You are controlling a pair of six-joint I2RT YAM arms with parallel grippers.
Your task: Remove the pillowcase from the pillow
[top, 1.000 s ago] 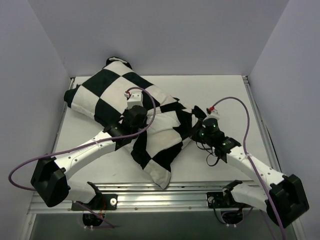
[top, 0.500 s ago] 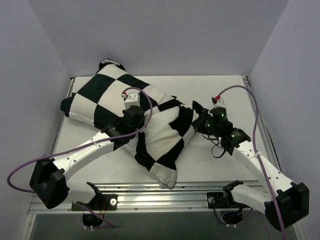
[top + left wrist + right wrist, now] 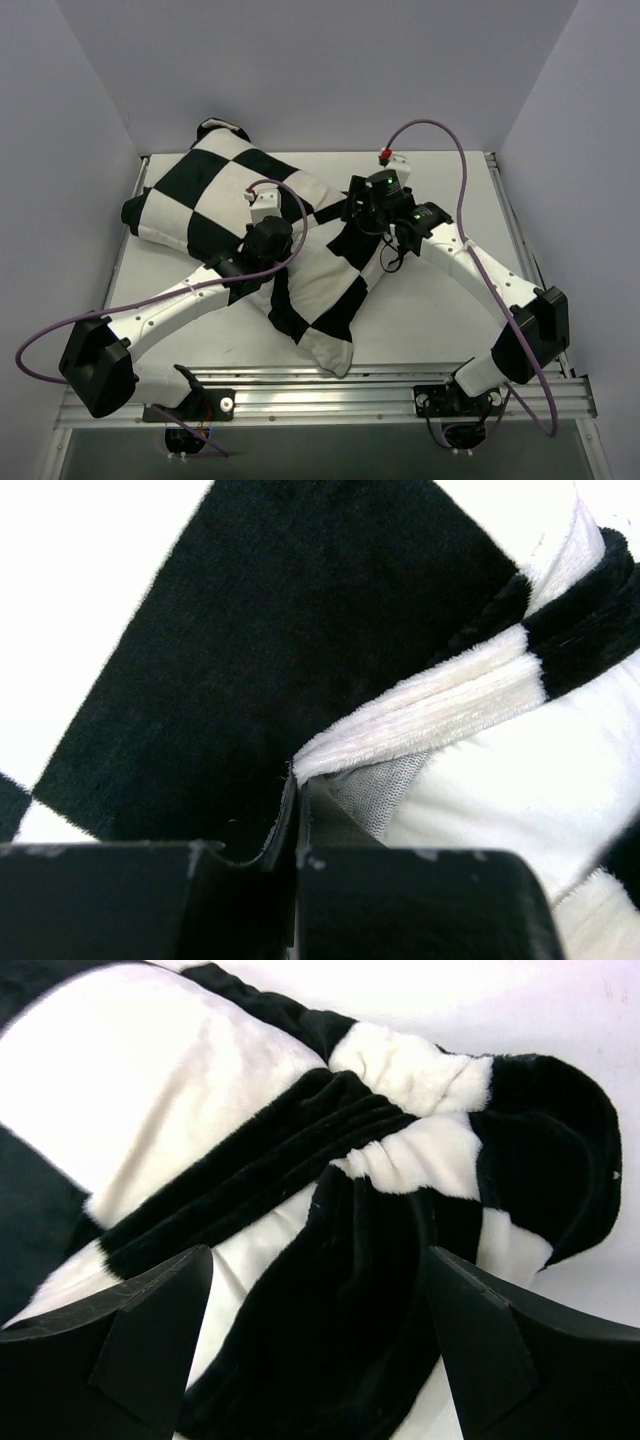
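On the white worktop, the black-and-white checkered pillowcase lies slantwise. Its long axis runs from the upper left of the overhead frame down to lower centre, and a loose tail of fabric is bunched toward the middle right. It looks plump along most of that length, so we judge the pillow to be largely inside. All we see of it is a smooth white patch beside a plush hem in the left wrist view, and we cannot be sure of that.

The left gripper sits at the middle of the bundle, its jaws clenched on that hem where a black square meets a cream band. The right gripper hangs over the bunched tail just right of centre, its jaws released and spread to either side of a gathered black-and-cream fold, touching nothing we can make out.

The fold lies directly ahead of the right jaws, and the right arm is the nearer one. We judge the next move to be a close on that fold, then a pull away from the left arm's pinch.
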